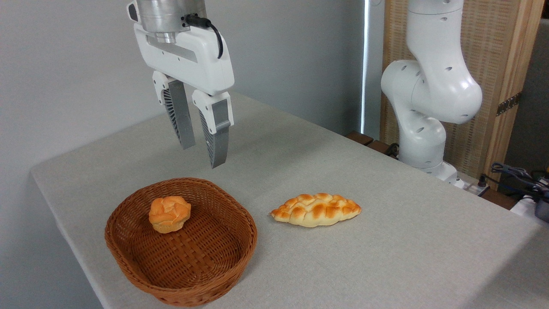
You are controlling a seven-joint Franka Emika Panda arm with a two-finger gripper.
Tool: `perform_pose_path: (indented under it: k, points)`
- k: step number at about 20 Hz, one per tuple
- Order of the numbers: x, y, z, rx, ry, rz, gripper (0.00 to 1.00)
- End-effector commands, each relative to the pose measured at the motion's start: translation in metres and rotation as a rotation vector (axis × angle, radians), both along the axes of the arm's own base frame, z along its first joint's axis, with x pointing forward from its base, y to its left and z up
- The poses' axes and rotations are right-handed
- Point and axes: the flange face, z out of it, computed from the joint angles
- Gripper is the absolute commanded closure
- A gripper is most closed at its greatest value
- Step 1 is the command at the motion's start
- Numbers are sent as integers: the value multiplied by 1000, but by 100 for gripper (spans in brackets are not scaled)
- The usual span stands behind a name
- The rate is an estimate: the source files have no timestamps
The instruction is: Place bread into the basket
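The bread (169, 213), a small round orange-golden bun with a cracked top, lies inside the basket (214, 274) toward its back left. This oval reddish-brown wicker basket stands on the table near the front left edge. My gripper (203, 153) hangs in the air well above the basket's back rim, open, with nothing between its two grey fingers (218, 128).
A longer braided loaf (316, 209) lies on the grey tablecloth (386, 240) just right of the basket. The arm's white base (429, 107) rises at the table's far right, with cables (514, 174) beside it. The table's left edge runs close to the basket.
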Motion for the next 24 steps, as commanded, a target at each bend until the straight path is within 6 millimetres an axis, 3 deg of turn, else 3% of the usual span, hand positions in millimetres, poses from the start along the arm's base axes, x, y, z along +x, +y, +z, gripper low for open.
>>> perform_pose_path:
  k: [1,9,13,24]
  points:
    - [-9,-1,6,-19,45,-13,0]
    - [-11,-2,2,-18,55,-15,0]
    - [-25,0,-1,-20,61,-27,0]
    - [-22,4,1,-20,44,-19,0]
